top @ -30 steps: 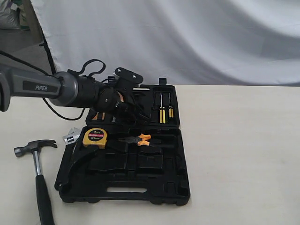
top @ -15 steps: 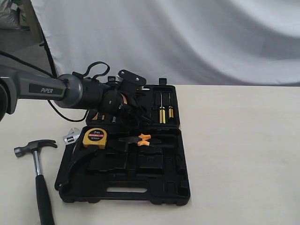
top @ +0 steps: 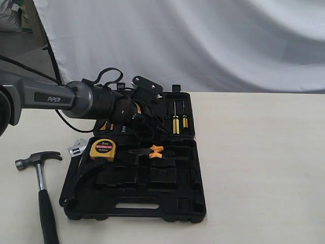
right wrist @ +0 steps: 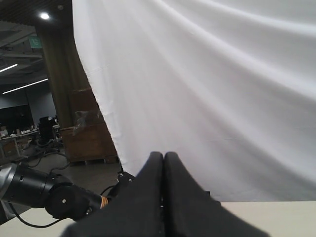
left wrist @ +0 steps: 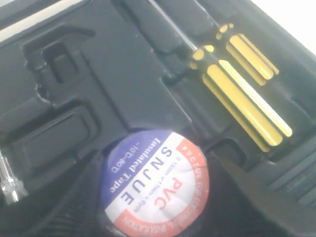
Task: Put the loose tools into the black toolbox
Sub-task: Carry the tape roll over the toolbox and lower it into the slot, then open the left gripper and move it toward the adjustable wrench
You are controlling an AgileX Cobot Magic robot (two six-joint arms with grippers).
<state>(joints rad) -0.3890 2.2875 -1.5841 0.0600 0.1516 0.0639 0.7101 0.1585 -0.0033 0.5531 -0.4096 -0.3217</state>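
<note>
My left gripper [top: 146, 121] hangs over the far half of the open black toolbox [top: 188, 168], shut on the black tape roll [left wrist: 155, 183]. The roll's blue, white and red label faces the left wrist camera, with dark fingers [left wrist: 256, 197] on both sides of it. In the exterior view the roll is hidden by the gripper. The steel claw hammer [top: 43, 190] lies on the table left of the box. A small silver wrench [top: 77, 149] rests at the box's left edge. My right gripper [right wrist: 163, 157] is shut on nothing and points at the white curtain.
A yellow tape measure [top: 103, 149] and orange-handled pliers [top: 153, 151] sit in the near half of the box. Yellow-handled screwdrivers [top: 175, 121] [left wrist: 247, 103] fill slots in the far half, beside the held roll. A white curtain [top: 203, 40] hangs behind the table.
The left arm has moved a little to the right over the box's far half, carrying the tape roll. Hammer, wrench and right gripper have stayed put.
</note>
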